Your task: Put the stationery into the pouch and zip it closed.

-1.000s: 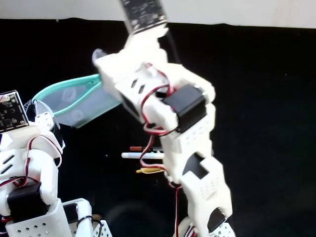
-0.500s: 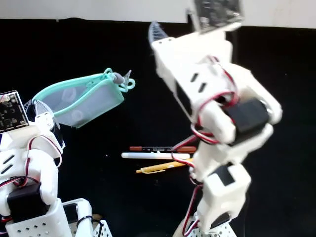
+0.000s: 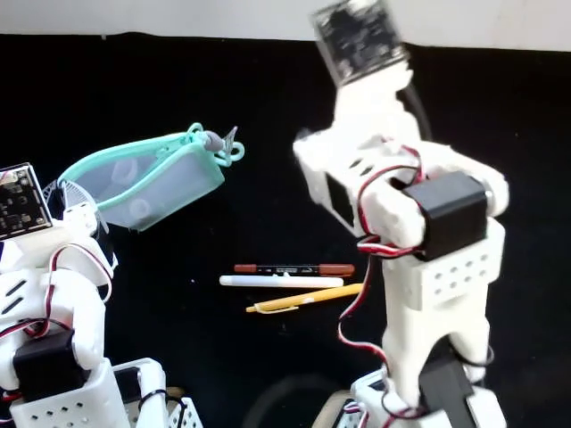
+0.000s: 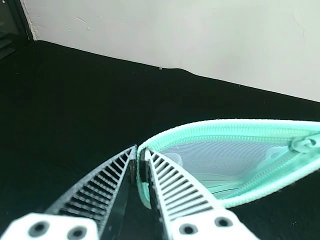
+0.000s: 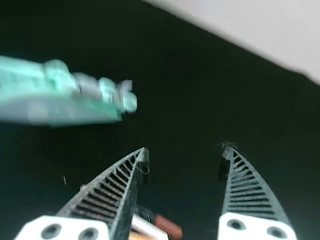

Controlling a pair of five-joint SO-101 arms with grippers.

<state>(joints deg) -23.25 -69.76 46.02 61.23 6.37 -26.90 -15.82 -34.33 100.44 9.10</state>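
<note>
A teal mesh pouch [image 3: 147, 183] hangs above the black table, its zipper open along the top. My left gripper [image 4: 141, 170] is shut on the pouch's rim [image 4: 220, 132] at its left end, also seen in the high view as the left gripper [image 3: 76, 198]. The zipper pull [image 3: 217, 141] sticks out at the pouch's free right end. Three pens lie side by side on the table: a brown marker [image 3: 294, 268], a white pen [image 3: 281, 281] and a yellow pen [image 3: 303, 300]. My right gripper [image 5: 185, 150] is open and holds nothing, right of the pouch [image 5: 60, 97] and above the pens.
The right arm [image 3: 428, 223] stands tall at centre right, just right of the pens. The left arm's base [image 3: 53, 357] fills the lower left corner. A white wall [image 3: 134, 16] borders the table's far edge.
The right arm has swung away from the pouch's zipper end to the right, uncovering the pull and the pens. The left arm and the pouch have kept still.
</note>
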